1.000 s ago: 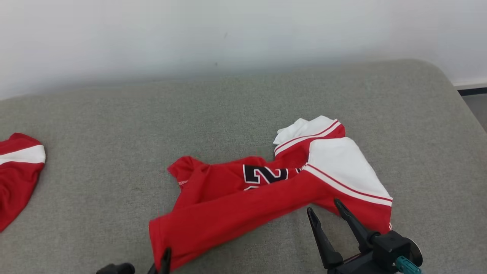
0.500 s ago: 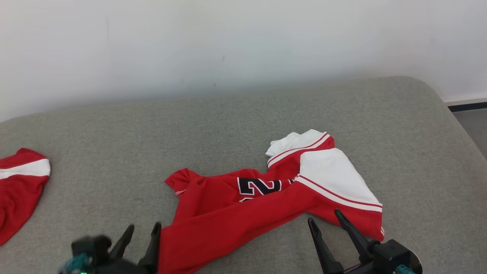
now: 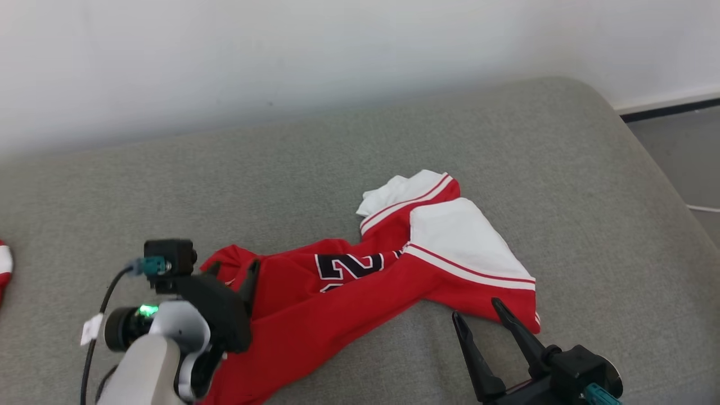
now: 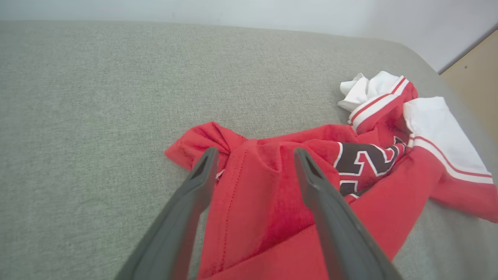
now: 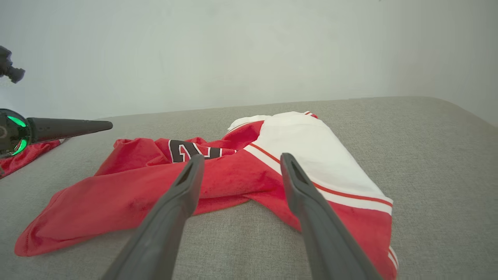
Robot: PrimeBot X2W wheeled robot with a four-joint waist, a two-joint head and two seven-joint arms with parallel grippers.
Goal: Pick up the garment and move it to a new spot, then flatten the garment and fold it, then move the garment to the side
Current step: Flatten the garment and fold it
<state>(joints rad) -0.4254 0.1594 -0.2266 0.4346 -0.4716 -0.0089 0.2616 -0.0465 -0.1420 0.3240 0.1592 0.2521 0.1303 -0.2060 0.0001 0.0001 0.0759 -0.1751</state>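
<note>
The left gripper (image 4: 255, 153) is shown with its fingers spread wide above the left end of the garment (image 3: 360, 304), and nothing is clamped between them. The right gripper (image 3: 476, 309) is likewise held wide apart and empty, just short of the garment's near hem. A second ago the left fingers were pinched shut at the garment's near corner; that corner has since been released. The garment, soft red-and-white cloth with a black numeral, is left rumpled on a table top covered in coarse grey woven cloth (image 3: 506, 140).
</note>
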